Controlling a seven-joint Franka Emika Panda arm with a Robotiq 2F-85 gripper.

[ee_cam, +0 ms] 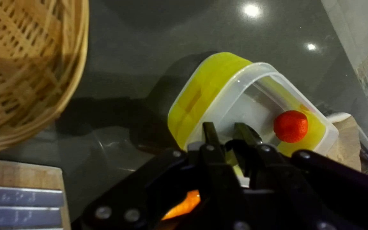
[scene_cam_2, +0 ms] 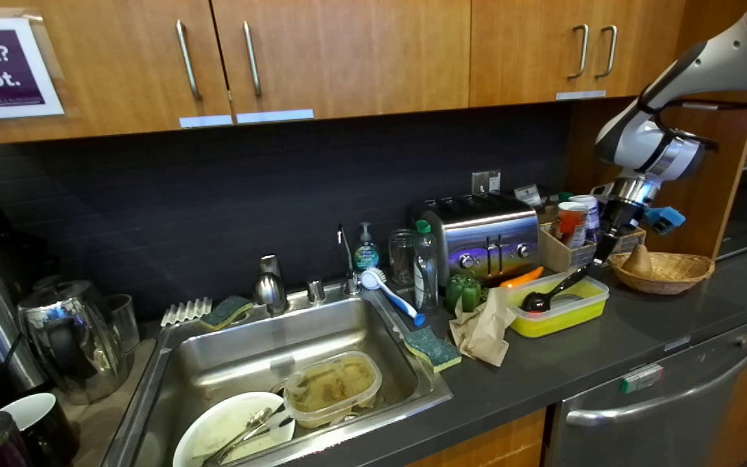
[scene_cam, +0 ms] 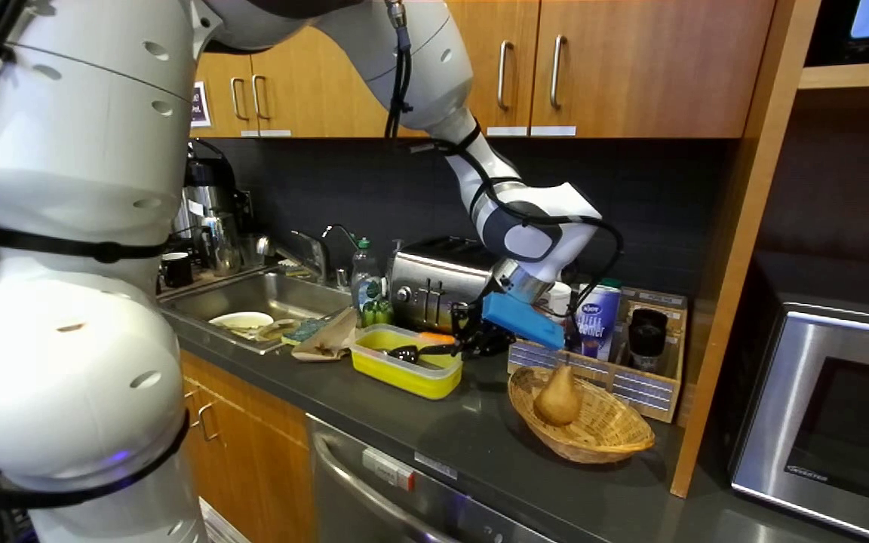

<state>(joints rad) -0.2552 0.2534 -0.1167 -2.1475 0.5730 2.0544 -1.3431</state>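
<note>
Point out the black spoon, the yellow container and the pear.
Black spoon point(scene_cam_2: 568, 281): in an exterior view, on the handle.
Yellow container point(ee_cam: 207, 92): in the wrist view, on its outer wall.
Pear point(scene_cam: 558, 400): in an exterior view, on its rounded body.

The gripper point(ee_cam: 225, 127) is black, and so is the spoon point(scene_cam_2: 542, 300). The tub point(ee_cam: 200, 99) is bright yellow with a whitish rim; the round piece point(ee_cam: 290, 126) inside is red. The basket point(scene_cam: 608, 422) is straw-coloured in a criss-cross weave, the pear point(scene_cam: 559, 400) golden brown. The pepper point(scene_cam_2: 463, 292) is green, the carrot point(scene_cam_2: 522, 277) orange, the bag point(scene_cam_2: 482, 324) plain tan, the sponge point(scene_cam_2: 435, 347) green over yellow, the brush point(scene_cam_2: 399, 303) white and blue.
</note>
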